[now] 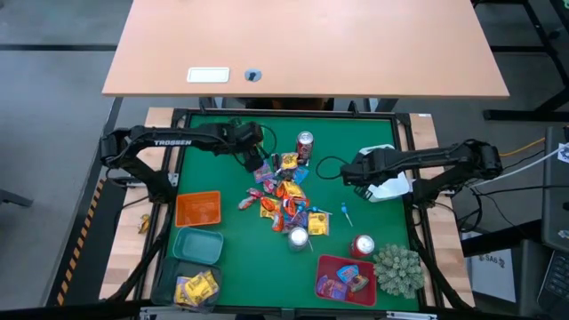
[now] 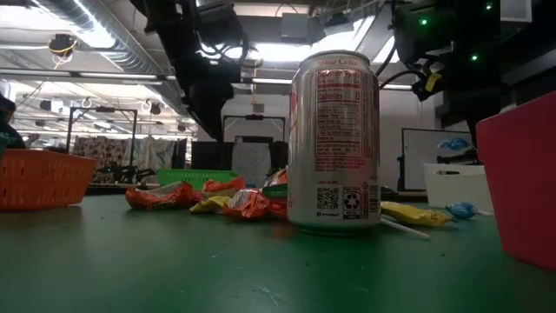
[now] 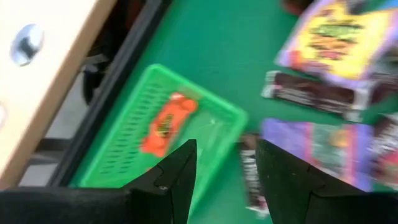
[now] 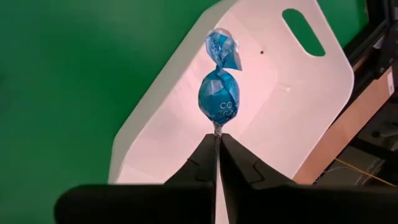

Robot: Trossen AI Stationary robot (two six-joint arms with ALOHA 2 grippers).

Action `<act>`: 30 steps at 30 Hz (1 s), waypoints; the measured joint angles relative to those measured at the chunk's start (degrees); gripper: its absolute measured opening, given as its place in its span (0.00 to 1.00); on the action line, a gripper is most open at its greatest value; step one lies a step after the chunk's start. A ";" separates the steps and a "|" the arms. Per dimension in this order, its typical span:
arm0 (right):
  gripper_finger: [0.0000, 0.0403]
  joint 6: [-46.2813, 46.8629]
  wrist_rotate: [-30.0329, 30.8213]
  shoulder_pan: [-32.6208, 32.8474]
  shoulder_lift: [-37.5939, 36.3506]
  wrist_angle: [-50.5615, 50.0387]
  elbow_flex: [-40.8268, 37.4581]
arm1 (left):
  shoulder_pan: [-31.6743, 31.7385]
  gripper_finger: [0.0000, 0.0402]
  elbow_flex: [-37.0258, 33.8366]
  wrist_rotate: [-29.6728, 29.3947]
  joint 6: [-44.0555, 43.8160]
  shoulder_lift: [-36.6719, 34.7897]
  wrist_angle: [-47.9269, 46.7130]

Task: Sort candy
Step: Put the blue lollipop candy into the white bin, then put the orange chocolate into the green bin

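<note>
Tabletop (image 1: 231,258) green. Candy pile (image 1: 286,200) at frame centre: yellow, orange-red, purple, dark wrappers. Lollipop (image 4: 219,99) blue, white print, over white bin (image 4: 292,93). Baskets lower left: orange (image 1: 197,208), teal (image 1: 197,244); red one (image 1: 333,265) lower right. Cans (image 1: 305,142) red-silver. Plant (image 1: 397,269) grey-green. Arms dark.
</note>
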 joint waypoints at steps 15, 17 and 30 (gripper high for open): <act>0.40 0.50 -0.41 0.02 0.00 0.23 -0.02 | -12.90 0.38 0.07 15.53 -18.73 0.00 -11.72; 0.44 0.52 -0.41 0.02 0.00 0.31 -0.02 | -15.28 0.38 0.07 15.77 -21.71 0.00 -13.63; 0.47 0.58 -0.43 0.02 0.00 0.47 -0.02 | -26.84 0.38 -2.48 11.81 -33.68 0.00 -11.48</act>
